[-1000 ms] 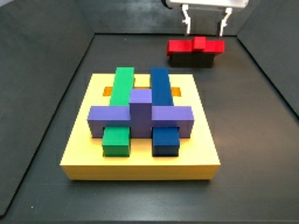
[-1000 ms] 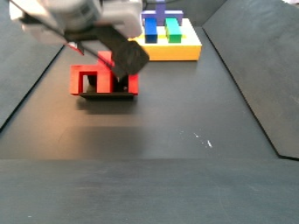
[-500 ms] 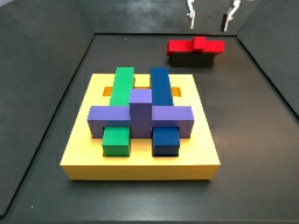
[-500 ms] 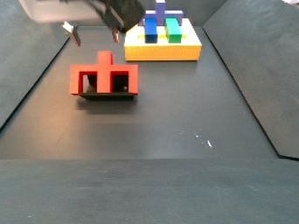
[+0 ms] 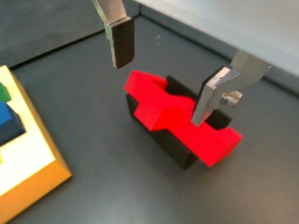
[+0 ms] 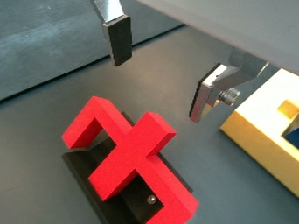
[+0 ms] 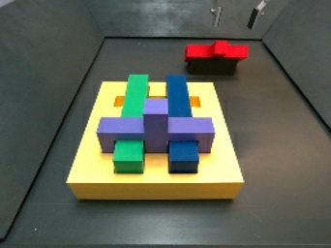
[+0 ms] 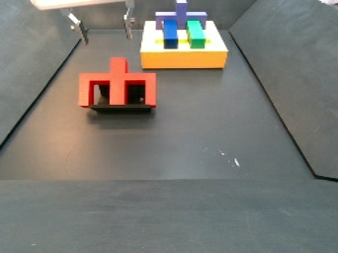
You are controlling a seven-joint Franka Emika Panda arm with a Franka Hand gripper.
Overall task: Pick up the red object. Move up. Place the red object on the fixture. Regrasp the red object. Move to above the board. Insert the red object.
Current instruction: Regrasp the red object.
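The red object [image 7: 216, 49], a bar with a square stub, lies on top of the fixture [image 7: 214, 66] at the back of the floor, as both side views show [image 8: 119, 89]. My gripper [image 7: 237, 11] hangs open and empty well above it, nothing between its fingers [image 8: 129, 17]. In both wrist views the red object [image 5: 176, 114] sits below the spread jaws, apart from both pads, on the dark fixture [image 6: 100, 179]. The yellow board [image 7: 91, 160] stands nearer the front, also seen at the edge of a wrist view [image 6: 263, 131].
The board carries a green block [image 7: 134, 97], a blue block [image 7: 177, 97] and a purple cross-shaped block [image 7: 155, 126]. Dark walls [image 7: 52, 68] close in the black floor [image 8: 199, 178] on the sides and back.
The gripper has turned and moved up and sideways from the red object, leaving it on the fixture. Its fingers now sit at the top edge of both side views.
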